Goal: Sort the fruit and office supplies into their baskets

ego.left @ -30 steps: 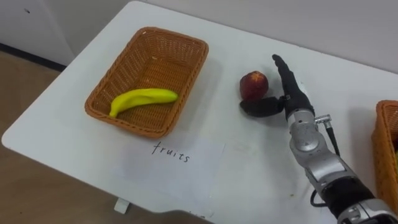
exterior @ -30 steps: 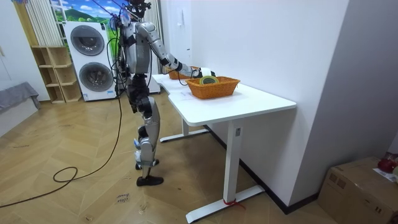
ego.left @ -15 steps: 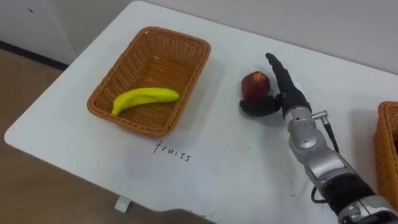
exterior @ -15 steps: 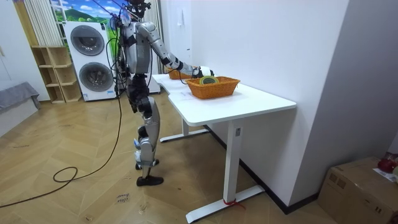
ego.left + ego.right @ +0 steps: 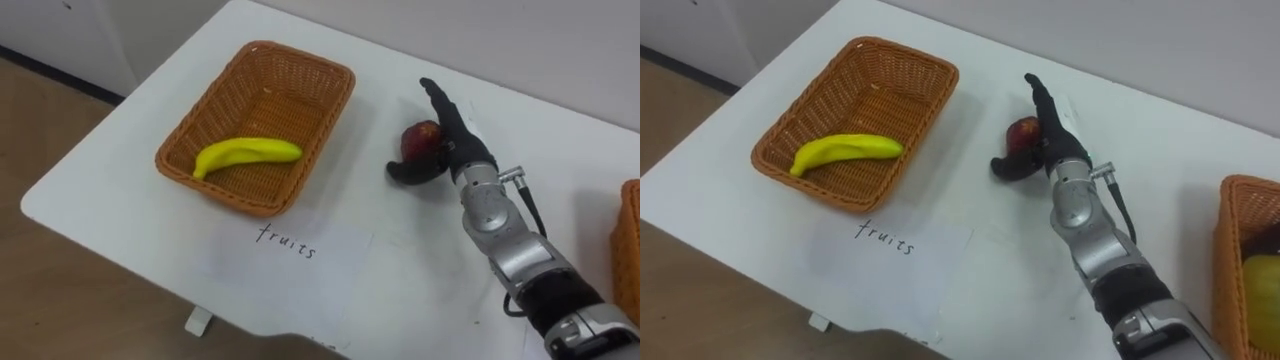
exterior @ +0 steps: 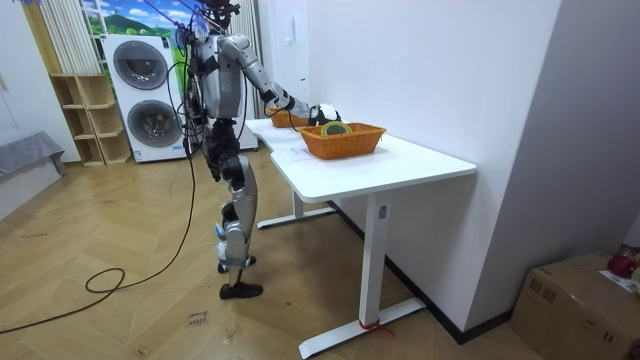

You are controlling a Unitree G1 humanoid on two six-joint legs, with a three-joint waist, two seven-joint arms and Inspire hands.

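Apple (image 5: 421,140) on table (image 5: 400,270), btwn R hand's (image 5: 460,148) straight, spread-wide fingers (image 5: 443,108) and thumb; round, axis unclear. Banana (image 5: 247,155) in basket (image 5: 285,85), well left of fingers, lengthwise left-right.

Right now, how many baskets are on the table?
2. One wicker basket, holding a banana, sits on the table's left; the other basket at its right, partly cut off.
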